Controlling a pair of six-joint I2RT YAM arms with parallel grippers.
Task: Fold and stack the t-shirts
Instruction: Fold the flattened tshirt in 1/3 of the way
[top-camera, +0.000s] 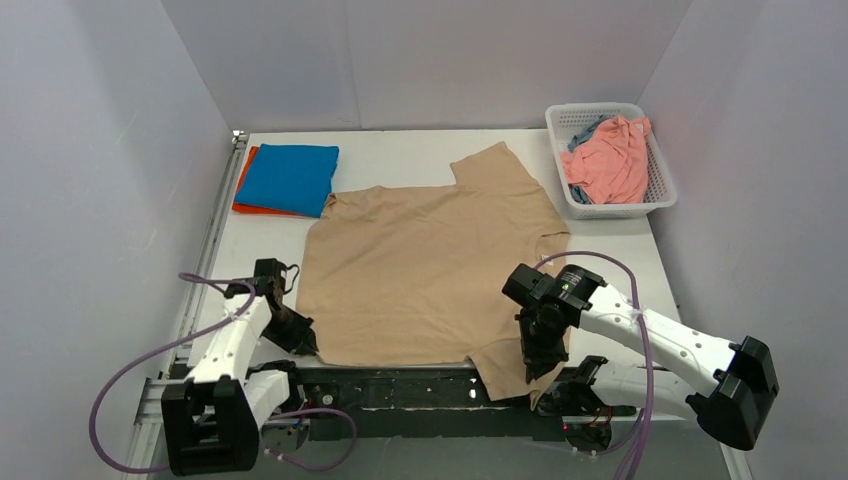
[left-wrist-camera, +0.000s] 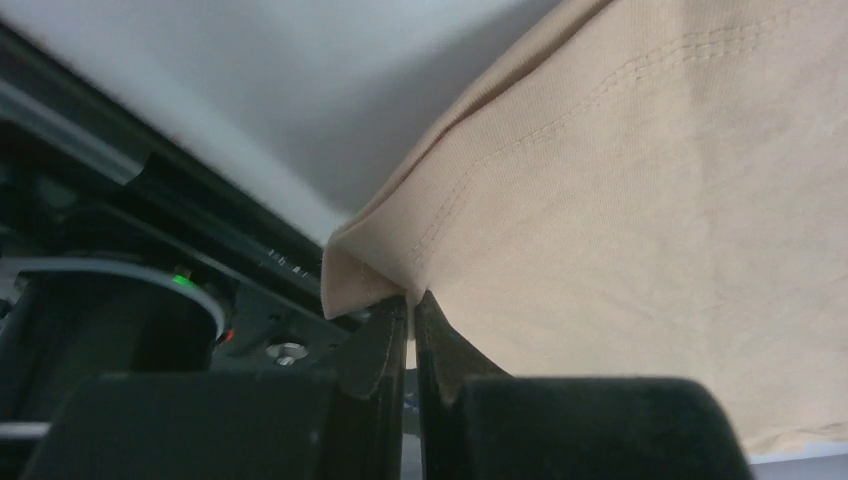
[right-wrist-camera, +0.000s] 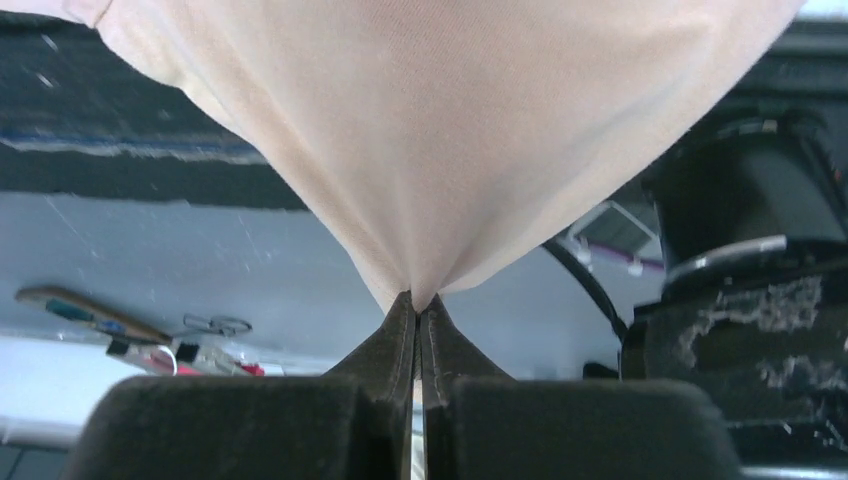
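A beige-tan t-shirt (top-camera: 420, 270) lies spread flat in the middle of the table. My left gripper (top-camera: 303, 344) is shut on its near left hem corner (left-wrist-camera: 370, 270). My right gripper (top-camera: 535, 368) is shut on the near right sleeve, which hangs over the table's front edge; the pinched cloth (right-wrist-camera: 440, 130) bunches to a point at the fingertips. A folded bright blue t-shirt (top-camera: 290, 177) lies on a folded orange-red one (top-camera: 243, 190) at the back left. A salmon pink t-shirt (top-camera: 608, 160) and a grey-blue one (top-camera: 580, 135) are crumpled in the basket.
The white mesh basket (top-camera: 660, 190) stands at the back right corner. A black rail (top-camera: 420, 390) runs along the table's front edge between the arm bases. Grey walls close in the left, back and right sides.
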